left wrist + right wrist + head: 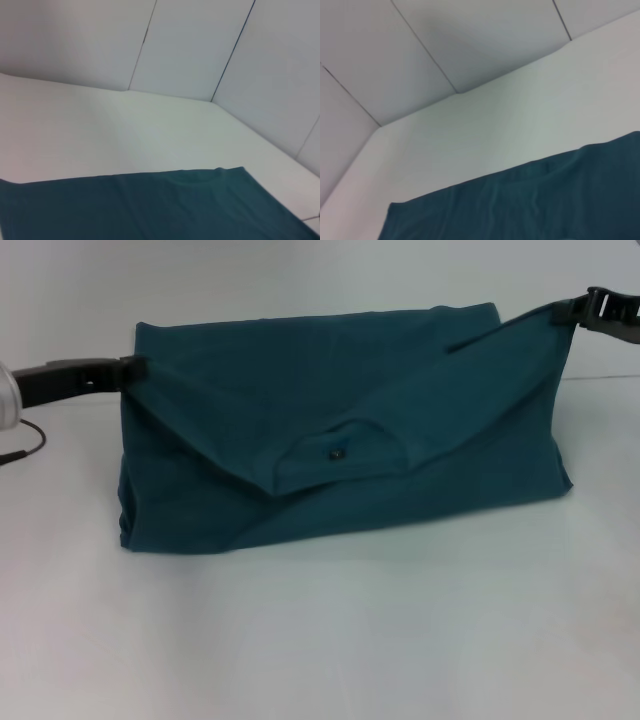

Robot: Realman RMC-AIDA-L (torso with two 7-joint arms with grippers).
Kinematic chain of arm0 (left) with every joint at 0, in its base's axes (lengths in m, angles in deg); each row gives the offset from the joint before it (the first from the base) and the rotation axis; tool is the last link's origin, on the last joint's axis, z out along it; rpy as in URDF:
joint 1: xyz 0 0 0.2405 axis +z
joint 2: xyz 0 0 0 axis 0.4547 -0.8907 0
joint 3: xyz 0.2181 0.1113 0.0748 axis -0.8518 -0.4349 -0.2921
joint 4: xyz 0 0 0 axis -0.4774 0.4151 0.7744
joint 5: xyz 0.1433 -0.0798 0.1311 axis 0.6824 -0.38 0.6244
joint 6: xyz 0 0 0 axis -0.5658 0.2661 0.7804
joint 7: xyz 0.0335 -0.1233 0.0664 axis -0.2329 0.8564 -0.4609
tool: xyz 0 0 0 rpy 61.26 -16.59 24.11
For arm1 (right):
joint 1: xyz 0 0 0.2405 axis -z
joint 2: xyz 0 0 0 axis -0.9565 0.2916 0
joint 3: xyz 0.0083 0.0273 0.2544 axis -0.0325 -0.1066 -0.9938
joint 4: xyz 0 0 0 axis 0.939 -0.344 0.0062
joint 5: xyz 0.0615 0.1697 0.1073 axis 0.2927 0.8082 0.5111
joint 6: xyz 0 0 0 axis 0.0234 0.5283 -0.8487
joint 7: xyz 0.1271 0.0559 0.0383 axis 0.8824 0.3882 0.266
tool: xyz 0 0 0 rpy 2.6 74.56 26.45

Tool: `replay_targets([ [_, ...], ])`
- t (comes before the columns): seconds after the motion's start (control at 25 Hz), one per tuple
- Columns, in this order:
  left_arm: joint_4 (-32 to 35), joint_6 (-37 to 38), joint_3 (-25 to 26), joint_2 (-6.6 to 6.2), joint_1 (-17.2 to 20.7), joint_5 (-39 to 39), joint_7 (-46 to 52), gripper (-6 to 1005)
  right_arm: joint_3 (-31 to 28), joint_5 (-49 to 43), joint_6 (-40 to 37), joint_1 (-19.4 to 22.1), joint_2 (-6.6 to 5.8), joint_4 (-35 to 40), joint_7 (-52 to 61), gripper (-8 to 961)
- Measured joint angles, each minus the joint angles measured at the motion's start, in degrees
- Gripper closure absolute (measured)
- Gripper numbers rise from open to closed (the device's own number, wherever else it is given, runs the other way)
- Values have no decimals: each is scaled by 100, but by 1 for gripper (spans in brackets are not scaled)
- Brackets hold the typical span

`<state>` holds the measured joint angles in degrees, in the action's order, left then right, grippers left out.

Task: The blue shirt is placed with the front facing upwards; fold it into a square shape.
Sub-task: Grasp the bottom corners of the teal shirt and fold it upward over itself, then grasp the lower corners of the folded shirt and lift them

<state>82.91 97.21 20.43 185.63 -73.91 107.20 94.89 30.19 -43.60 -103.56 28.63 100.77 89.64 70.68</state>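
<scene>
Left gripper [135, 367]: pinched on the blue shirt [330, 430] at its left upper corner, held up | right gripper [578, 312]: clamped on the shirt's right upper corner, higher | shirt: folded, stretched between both, lower edge resting on the white table [330, 640], collar [345, 452] hanging in front, facing the head camera | wrist views: teal cloth, table, wall panels.

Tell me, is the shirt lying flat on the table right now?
No. The left gripper and right gripper hold the blue shirt up by two corners above the table.
</scene>
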Motion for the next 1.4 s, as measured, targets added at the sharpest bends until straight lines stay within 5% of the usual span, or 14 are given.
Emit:
replay_targets([
  [0.4,-245,-729,4,223,-82,0,-463,971,426,0,993,-84,61,-572,-206,797],
  [0.6,-216,-1098,-31,470,-102,48,-714,965,576,3,1377,-120,233,-655,-457,788],
  [0.84,-132,-1478,-95,604,-86,72,-849,893,738,3,1473,-128,314,-542,-726,777],
  [1.08,257,-1255,-143,605,174,104,-618,694,748,-30,1198,50,293,29,-751,576],
  [1.2,768,-643,-602,612,586,197,-196,595,706,-27,608,400,291,642,-694,389],
  [1.24,1200,-424,-1009,714,963,228,23,553,672,-2,286,696,398,1047,-688,326],
  [1.32,1425,-384,-1181,790,1141,246,80,468,674,11,184,839,485,1268,-691,271],
  [1.4,1955,-401,-1470,1018,1559,344,158,384,682,14,76,1105,651,1624,-709,217],
])
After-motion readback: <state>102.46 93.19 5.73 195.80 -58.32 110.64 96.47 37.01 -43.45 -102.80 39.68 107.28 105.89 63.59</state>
